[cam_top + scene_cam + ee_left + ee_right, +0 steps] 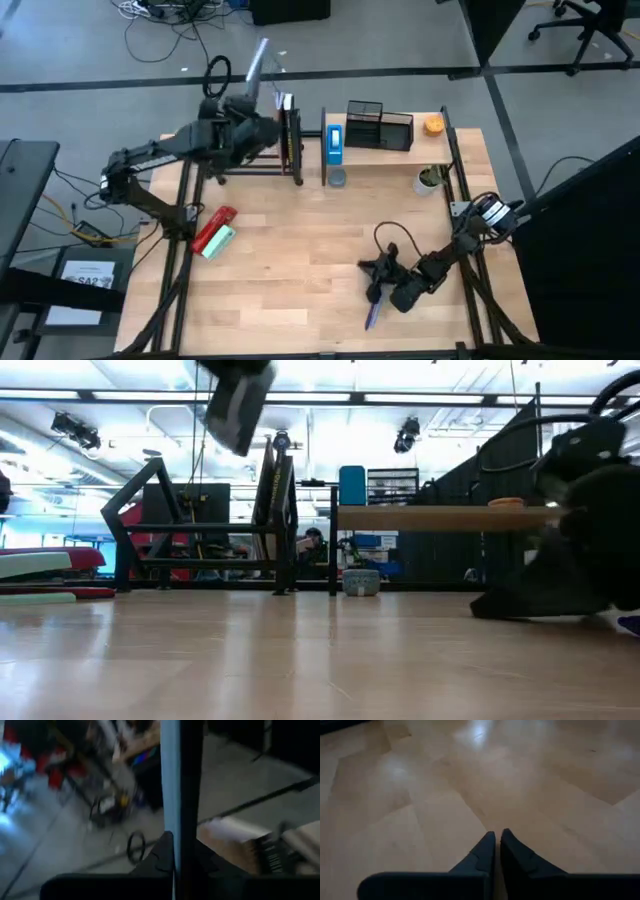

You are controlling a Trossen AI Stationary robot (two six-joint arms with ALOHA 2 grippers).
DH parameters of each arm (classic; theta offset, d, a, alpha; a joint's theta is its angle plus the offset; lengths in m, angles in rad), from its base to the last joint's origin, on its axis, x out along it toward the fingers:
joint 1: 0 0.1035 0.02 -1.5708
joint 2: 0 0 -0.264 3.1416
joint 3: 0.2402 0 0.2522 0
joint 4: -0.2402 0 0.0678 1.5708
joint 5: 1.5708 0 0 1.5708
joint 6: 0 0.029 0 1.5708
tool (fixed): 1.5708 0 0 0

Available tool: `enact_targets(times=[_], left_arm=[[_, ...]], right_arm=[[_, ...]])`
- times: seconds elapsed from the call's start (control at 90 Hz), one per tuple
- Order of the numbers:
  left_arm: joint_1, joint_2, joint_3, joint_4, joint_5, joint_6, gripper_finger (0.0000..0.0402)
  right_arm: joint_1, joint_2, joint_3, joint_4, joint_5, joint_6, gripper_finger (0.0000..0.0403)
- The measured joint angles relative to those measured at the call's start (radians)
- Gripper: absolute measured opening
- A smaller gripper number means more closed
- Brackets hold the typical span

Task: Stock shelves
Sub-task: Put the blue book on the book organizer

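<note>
Left hand (252,105) is raised over the black metal-tube rack (245,165) at the table's (300,260) far left, clamped on a thin flat light-blue item (258,62), possibly a book or folder, which sticks up and outward beyond the far edge. Risk: held by one edge only, the item could pivot in the grip, or catch on the rack's top tube or the books (288,130) already standing at the rack's right end, knocking them over; the narrow slot beside them leaves little room for a tilted entry. The left arm reaches in from the left edge, wrist bent toward the rack. The wood-board shelf (395,152) stands just right of the rack, carrying a blue box (334,142) and a mesh organizer (378,124). Right hand (378,268) rests low on the table at near right, fingers (485,851) closed on nothing, beside a pen (372,315). Red and green packages (213,235) lie unstocked at near left.
</note>
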Motion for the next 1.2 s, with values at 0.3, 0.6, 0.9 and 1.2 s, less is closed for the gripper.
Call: enact_targets(times=[0.3, 0.6, 0.9, 1.2], left_arm=[[0.133, 0.003, -0.247, 0.205, 0.286, -0.112, 0.0], [0.163, 0.003, -0.367, 0.409, 0.45, -0.2, 0.0004], [0.158, 0.003, -0.367, 0.403, 0.543, -0.227, 0.0011], [0.148, 0.005, -0.367, 0.405, 0.545, -0.25, 0.0021]], right_arm=[[0.0, 0.0, 0.001, -0.014, 0.003, -0.006, 0.0], [-0.001, -0.001, 0.001, -0.018, 0.002, -0.016, 0.0], [-0.005, -0.002, 0.0, -0.018, 0.001, -0.033, 0.0], [-0.006, -0.002, 0.0, -0.018, 0.0, -0.033, 0.0]])
